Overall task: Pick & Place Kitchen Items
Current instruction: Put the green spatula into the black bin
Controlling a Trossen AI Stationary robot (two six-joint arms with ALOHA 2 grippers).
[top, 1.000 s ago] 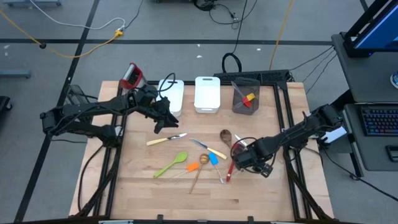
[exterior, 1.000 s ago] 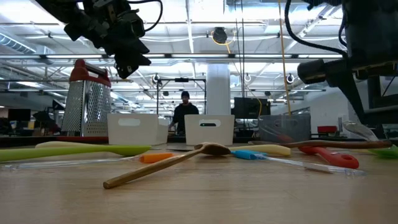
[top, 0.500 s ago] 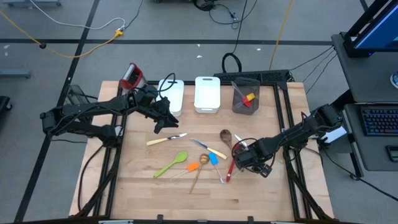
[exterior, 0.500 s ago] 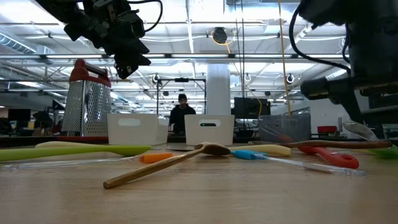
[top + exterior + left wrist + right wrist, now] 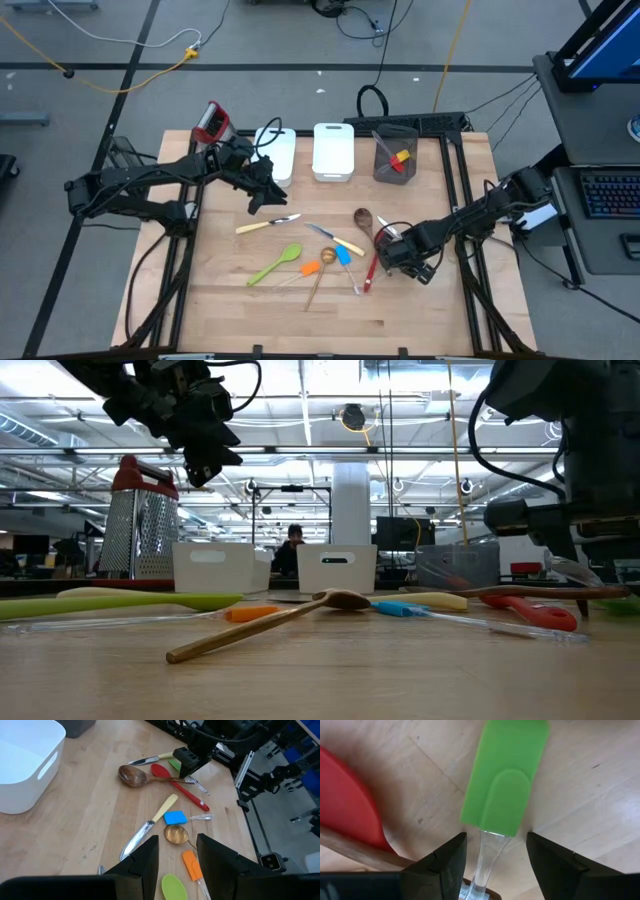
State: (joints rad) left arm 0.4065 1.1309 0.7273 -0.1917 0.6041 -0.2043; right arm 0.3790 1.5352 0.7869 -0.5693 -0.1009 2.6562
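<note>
Kitchen items lie scattered mid-table: a cream-handled knife (image 5: 268,224), a green spoon (image 5: 277,264), an orange spatula (image 5: 309,268), a blue spatula (image 5: 343,256), a dark wooden spoon (image 5: 362,217) and a red spoon (image 5: 370,272). My right gripper (image 5: 397,257) points down, open. In its wrist view its fingers (image 5: 496,840) stand either side of the clear handle (image 5: 487,857) of a green spatula (image 5: 505,775), which lies flat on the table. Whether they touch it does not show. My left gripper (image 5: 262,192) hovers open and empty above the table near the white bins, its fingers (image 5: 176,855) apart.
Two white bins (image 5: 275,155) (image 5: 333,150) and a grey cup (image 5: 395,152) holding coloured pieces stand along the far edge. A metal grater with a red top (image 5: 211,122) stands at the far left. The red spoon's bowl (image 5: 345,805) lies close beside the right gripper.
My right gripper has come down toward the green spatula, still open. My left gripper has kept still. The utensils lie where they were.
</note>
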